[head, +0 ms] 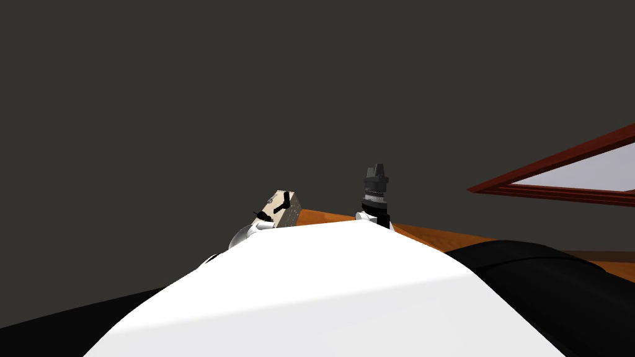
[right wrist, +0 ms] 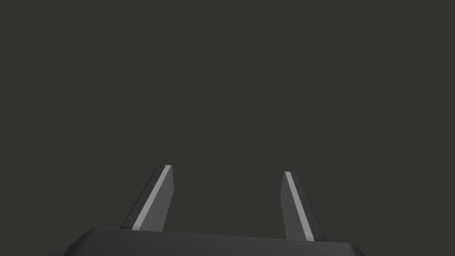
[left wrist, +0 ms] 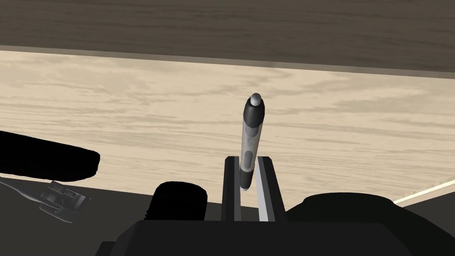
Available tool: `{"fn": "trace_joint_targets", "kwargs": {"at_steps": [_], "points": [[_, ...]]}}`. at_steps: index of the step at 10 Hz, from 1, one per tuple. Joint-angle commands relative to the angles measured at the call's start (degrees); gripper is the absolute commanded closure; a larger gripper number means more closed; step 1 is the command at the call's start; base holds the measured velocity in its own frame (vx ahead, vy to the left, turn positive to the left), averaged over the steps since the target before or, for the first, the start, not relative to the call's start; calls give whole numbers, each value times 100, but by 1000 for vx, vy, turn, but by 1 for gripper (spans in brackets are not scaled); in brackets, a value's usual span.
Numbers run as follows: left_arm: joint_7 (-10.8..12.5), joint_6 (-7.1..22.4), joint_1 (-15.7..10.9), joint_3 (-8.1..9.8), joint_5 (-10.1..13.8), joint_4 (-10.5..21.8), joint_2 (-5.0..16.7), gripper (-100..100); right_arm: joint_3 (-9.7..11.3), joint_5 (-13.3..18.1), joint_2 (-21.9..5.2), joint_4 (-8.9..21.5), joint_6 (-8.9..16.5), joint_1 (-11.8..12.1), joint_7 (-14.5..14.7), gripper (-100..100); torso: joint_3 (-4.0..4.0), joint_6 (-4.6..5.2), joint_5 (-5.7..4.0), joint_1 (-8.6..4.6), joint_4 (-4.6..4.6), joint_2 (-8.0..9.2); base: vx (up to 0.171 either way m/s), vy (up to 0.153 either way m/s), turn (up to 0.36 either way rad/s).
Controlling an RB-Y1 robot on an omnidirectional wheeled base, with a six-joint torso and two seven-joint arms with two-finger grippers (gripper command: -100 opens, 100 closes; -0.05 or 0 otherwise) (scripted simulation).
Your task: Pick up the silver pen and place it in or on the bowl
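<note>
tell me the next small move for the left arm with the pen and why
Probably a slow, straight lift with the left gripper shut. Its fingers press only the dark end of the silver pen, and most of the pen sticks out past the fingertips towards the pale wooden surface, so swinging sideways first might knock it loose.

Head camera faces a dark wall (head: pixel 248 93) (as does the right wrist's); left wrist's sits close behind the pen (left wrist: pixel 249 142).
</note>
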Motion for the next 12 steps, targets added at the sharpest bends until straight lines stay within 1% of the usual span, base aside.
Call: {"fn": "trace_joint_targets", "kwargs": {"at_steps": [1, 2, 3, 4, 7, 8, 9, 10, 11, 12], "points": [[0, 0, 0, 0, 0, 0, 0, 0, 0, 0, 0, 0, 0, 0, 0, 0, 0, 0, 0, 0, 0, 0, 0, 0, 0], [-13, 126, 102, -61, -51, -238, -61, 100, 0, 0, 0, 0, 0, 0, 0, 0, 0, 0, 0, 0, 0, 0, 16, 17, 87], [-33, 262, 209, -127, -97, -403, -121, 100, 0, 0, 0, 0, 0, 1, 0, 0, -2, -2, 1, 4, -1, -4, 47, 28, 196], [-33, 262, 209, -127, -97, -508, -121, 100, -1, 0, 0, 0, 0, 1, 0, 0, -7, -8, 1, 9, -5, -11, 34, 20, 92], [-96, 670, 529, -327, -238, -1202, -301, 100, -1, 0, 0, 0, 0, 1, 0, 0, -6, -4, 3, 9, -2, -10, 36, 27, 143], [-96, 670, 529, -327, -238, -1316, -301, 100, -1, 0, 0, 0, 0, 1, 0, 0, -8, -9, 3, 11, -4, -13, 33, 17, 63], [-117, 806, 636, -394, -284, -1510, -361, 100, 0, 0, 0, 0, 0, 0, 0, 0, -6, 0, 3, 8, 0, -12, 29, 25, 78], [-117, 806, 636, -394, -284, -1586, -361, 100, 0, 0, 0, 0, 0, 0, 0, 0, -5, -4, 3, 10, -1, -10, 21, 17, 46], [-137, 942, 743, -460, -331, -1775, -421, 100, 0, 0, 0, 0, 0, 0, 0, 0, -3, -1, 2, 7, 1, -7, 27, 16, 125], [-137, 942, 743, -460, -331, -1856, -421, 100, 0, 0, 0, 0, 0, 1, 0, 0, -3, -5, 2, 6, -1, -6, 20, 12, 55]]}}
